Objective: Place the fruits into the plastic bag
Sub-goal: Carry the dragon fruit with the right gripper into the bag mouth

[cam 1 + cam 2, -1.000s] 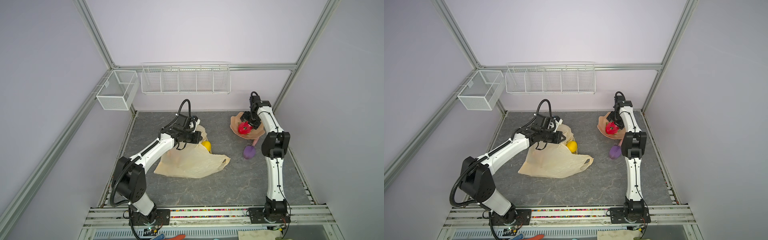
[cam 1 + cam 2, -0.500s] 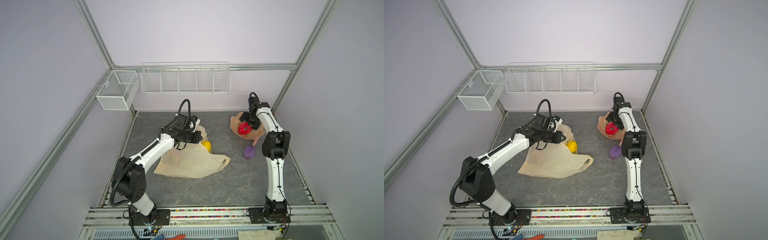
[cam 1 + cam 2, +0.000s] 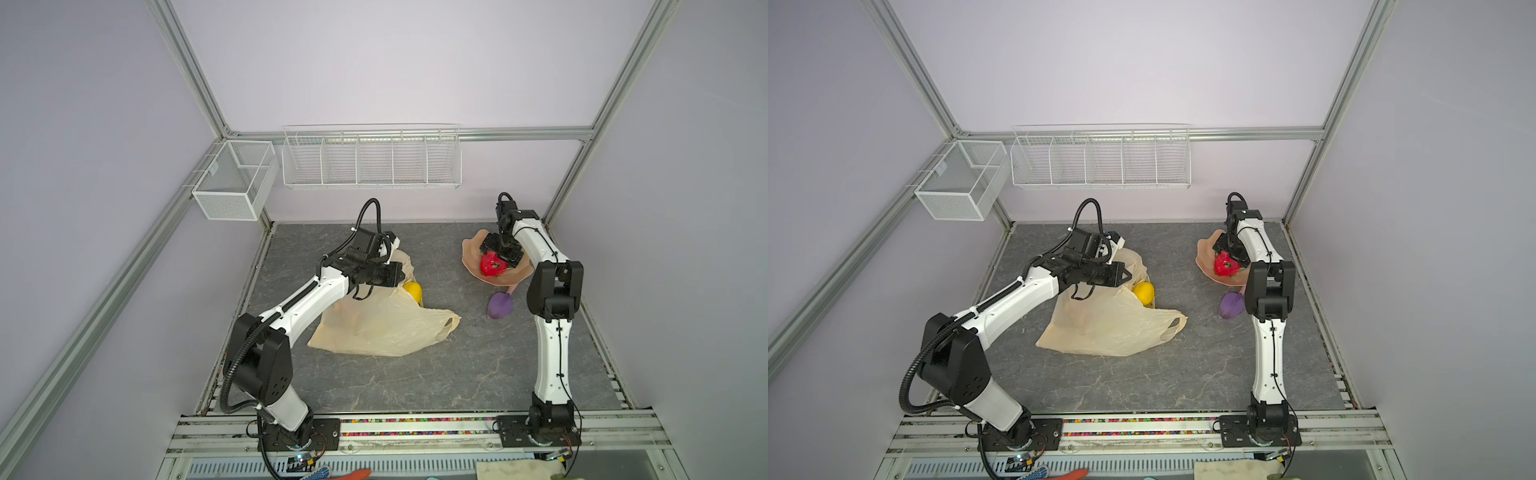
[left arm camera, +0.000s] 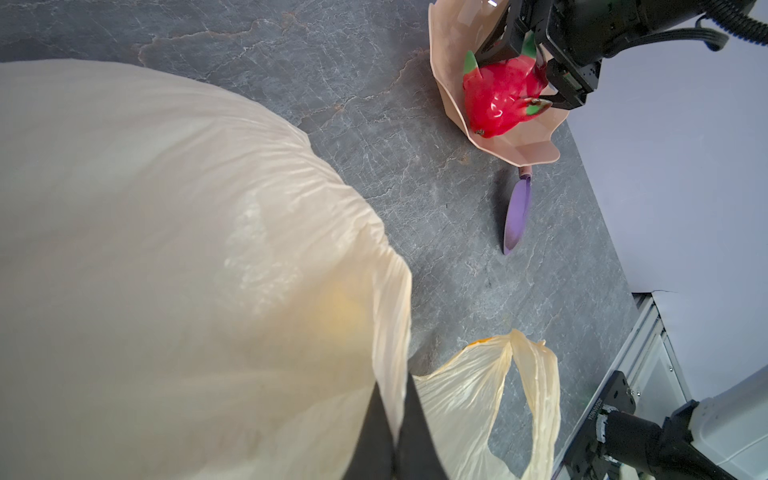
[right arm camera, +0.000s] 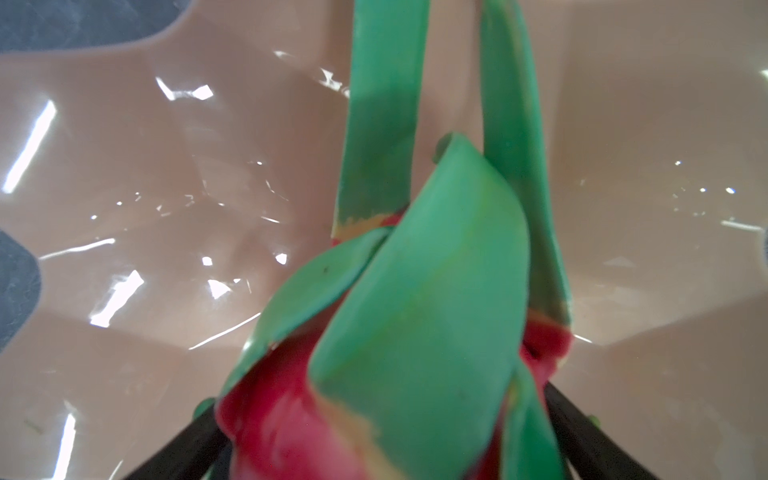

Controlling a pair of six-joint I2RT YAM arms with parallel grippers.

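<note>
L gripper (image 4: 392,388) pinched shut on lifted edge of plastic bag (image 3: 386,328); yellow citrus (image 3: 412,291) at bag's mouth, glows thru the film. R gripper (image 4: 510,79) jaws wide astride dragon fruit (image 4: 494,110) lying in pink dish (image 3: 471,259); fingers touch it, can't tell if clamped. Fruit glossy red-pink w/ green scales. Bag cream, crinkly, translucent, slumped. Just beside dish: purple scoop (image 3: 500,304).

In both top views you look down from high above the front edge, facing the back wall, over nearly the same whole gray tabletop (image 3: 415,382) (image 3: 1142,382). Your left wrist camera sits close against the plastic bag (image 4: 166,249) and looks across to the pink dish (image 4: 519,149) and the dragon fruit (image 4: 498,104). Your right wrist camera shares both, at very close range (image 5: 415,311) (image 5: 166,166).
</note>
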